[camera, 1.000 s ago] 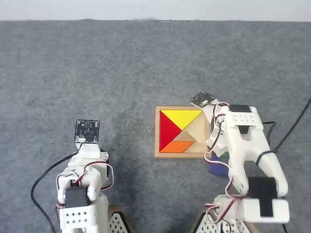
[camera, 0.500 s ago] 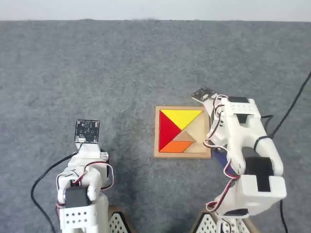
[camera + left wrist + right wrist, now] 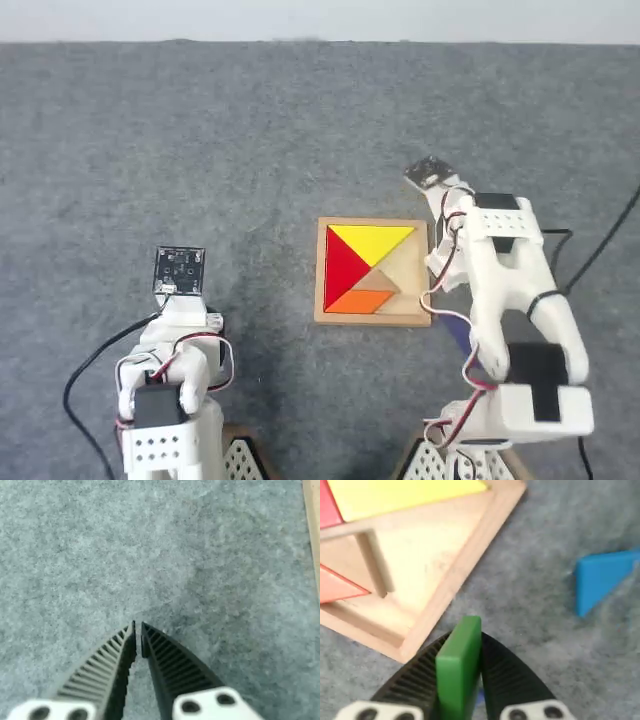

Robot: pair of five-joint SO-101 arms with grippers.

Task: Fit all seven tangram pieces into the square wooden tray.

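Right gripper [image 3: 465, 639] clamped on green piece [image 3: 458, 672], just beside tray [image 3: 465, 587] corner | left gripper [image 3: 138, 626] fingers together over mat [image 3: 150, 540] | tray holds yellow piece [image 3: 372, 243], red piece [image 3: 343, 268], orange piece [image 3: 358, 300] | blue piece [image 3: 602, 577] on mat, apart from tray

The left claw [image 3: 138, 626], tips nearly touching, hangs over grey felt [image 3: 150, 555], well apart from the wooden tray [image 3: 314, 525].

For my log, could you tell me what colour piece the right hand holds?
A green piece, clearest in the right wrist view.
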